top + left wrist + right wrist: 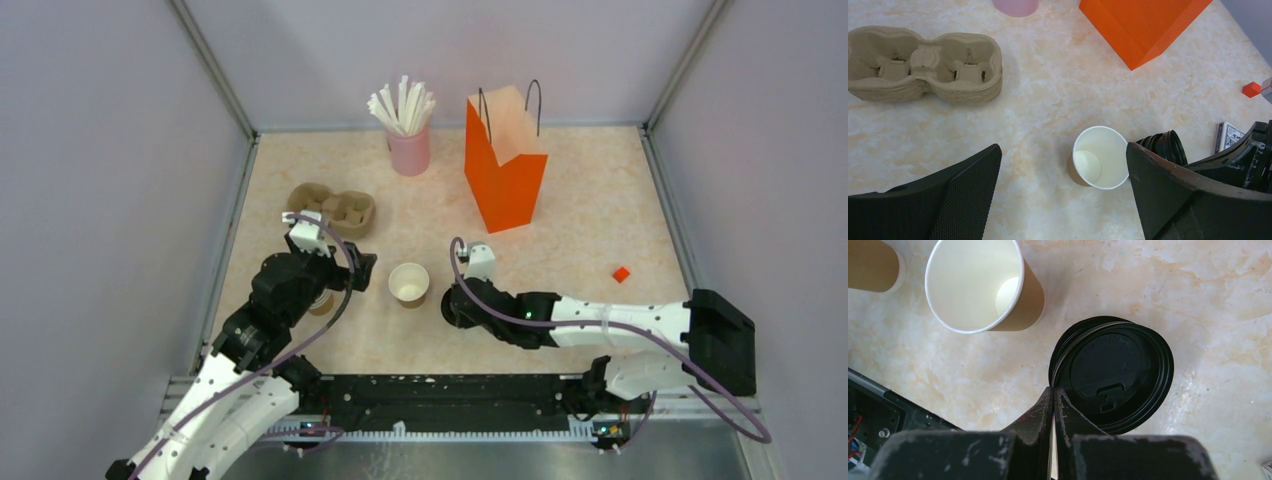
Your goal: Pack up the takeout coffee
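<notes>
A lidded takeout coffee is out of view. A lidless brown paper cup (408,283) (1099,157) (979,285), white inside, stands upright mid-table. Right of it lies a black sip lid (1115,372) (1168,145) on top of another black rim. My right gripper (1054,388) (448,300) is shut on the left rim of the black lid. My left gripper (1063,150) (355,272) hangs open above the table just left of the lidless cup, holding nothing. The orange bag (505,165) (1143,25) stands upright at the back.
A cardboard cup carrier (332,208) (923,65) lies back left. A pink holder of white straws (408,140) stands beside the bag. Another brown cup (322,302) (870,265) sits under my left arm. A small red block (621,274) and a card box (1228,136) lie right.
</notes>
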